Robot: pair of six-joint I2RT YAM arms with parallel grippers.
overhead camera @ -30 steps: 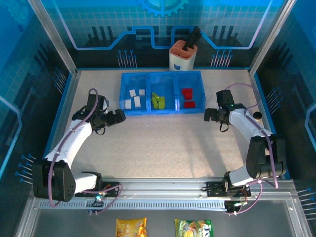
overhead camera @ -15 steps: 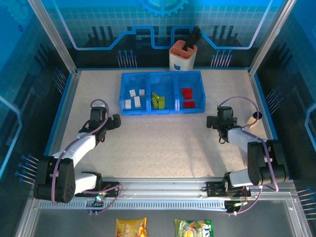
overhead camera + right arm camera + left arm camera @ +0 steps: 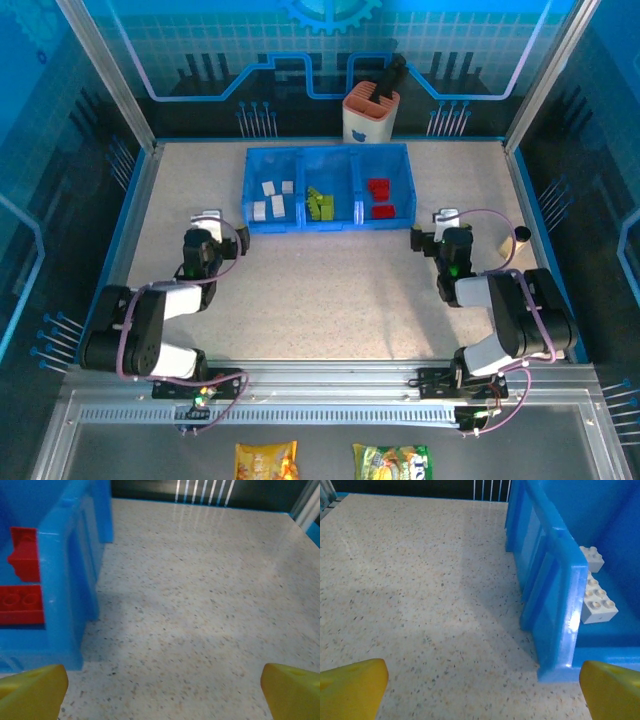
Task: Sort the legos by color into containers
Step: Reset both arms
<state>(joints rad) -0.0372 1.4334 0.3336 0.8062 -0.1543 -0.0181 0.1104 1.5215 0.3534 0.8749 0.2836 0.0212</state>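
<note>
- The blue tray (image 3: 300,226) sits toward the far edge of the counter (image 3: 330,290), about midway between its left and right edges, with three compartments in a row.
- The left compartment holds the white bricks (image 3: 270,198), the middle one the lime green bricks (image 3: 319,204), and the right one the red bricks (image 3: 379,197).
- No brick lies on the bare counter surface in the top view.
- The left tool (image 3: 206,225) is low over the counter, just off the tray's near left corner and apart from it.
- In the left wrist view its yellow fingertips (image 3: 350,687) are spread wide with nothing between them. The tray's corner wall stands ahead, and two white bricks are visible inside.
- The right tool (image 3: 445,230) is low over the counter, just off the tray's near right corner.
- In the right wrist view this tool is also spread wide and holds nothing. The tray wall stands at the left of that view, with red bricks behind it.
- An orange-and-white cup (image 3: 368,118) (with a black handle protruding) stands at the far edge, behind the tray.
</note>
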